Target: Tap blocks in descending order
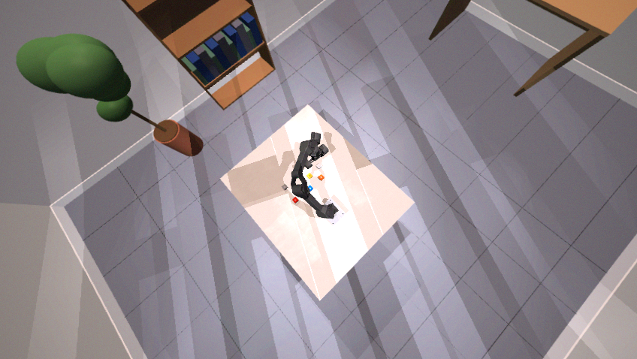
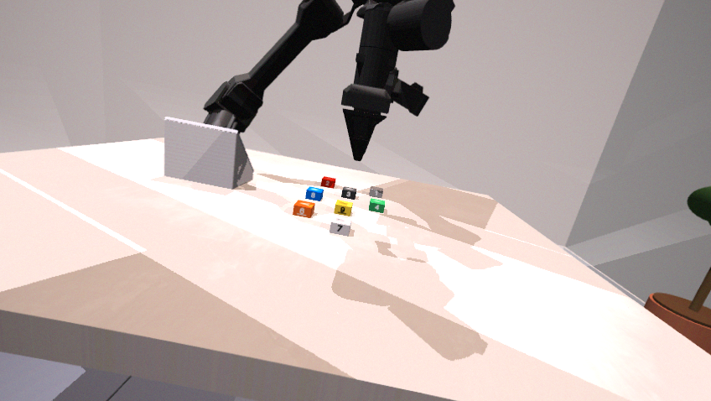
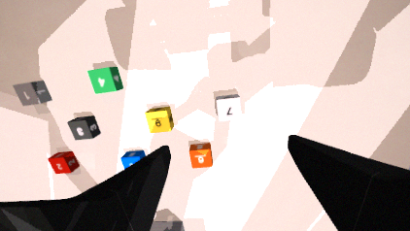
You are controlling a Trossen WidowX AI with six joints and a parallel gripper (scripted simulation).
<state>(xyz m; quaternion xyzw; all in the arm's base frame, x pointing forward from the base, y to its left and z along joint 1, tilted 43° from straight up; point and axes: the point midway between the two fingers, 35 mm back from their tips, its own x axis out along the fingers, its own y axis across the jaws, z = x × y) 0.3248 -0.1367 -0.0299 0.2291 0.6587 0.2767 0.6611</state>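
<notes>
Several small digit blocks sit in a cluster on the table [image 2: 149, 309]. They are yellow 9 [image 2: 343, 207] [image 3: 159, 118] [image 1: 309, 175], blue 8 [image 2: 313, 193] [image 3: 132, 158] [image 1: 310, 188], white 7 [image 2: 339, 226] [image 3: 227, 107] [image 1: 318, 165], an orange block [image 2: 303, 208] [image 3: 200, 154] [image 1: 320, 177], green 4 [image 2: 376, 205] [image 3: 105, 80], dark grey 3 [image 2: 349, 192] [image 3: 85, 127], red 2 [image 2: 328, 181] [image 3: 63, 162] [image 1: 295, 200] and grey 1 [image 2: 376, 191] [image 3: 32, 92] [image 1: 284, 186]. My gripper [image 2: 357, 157] [image 3: 227, 146] is open and empty. It points down, well above the cluster, touching no block.
A white wedge-shaped mount [image 2: 199, 154] holds the arm's base at the back left of the blocks. Beyond the table stand a potted plant [image 1: 178, 137] [image 2: 677, 314], a bookshelf [image 1: 214, 44] and a wooden table [image 1: 579, 17].
</notes>
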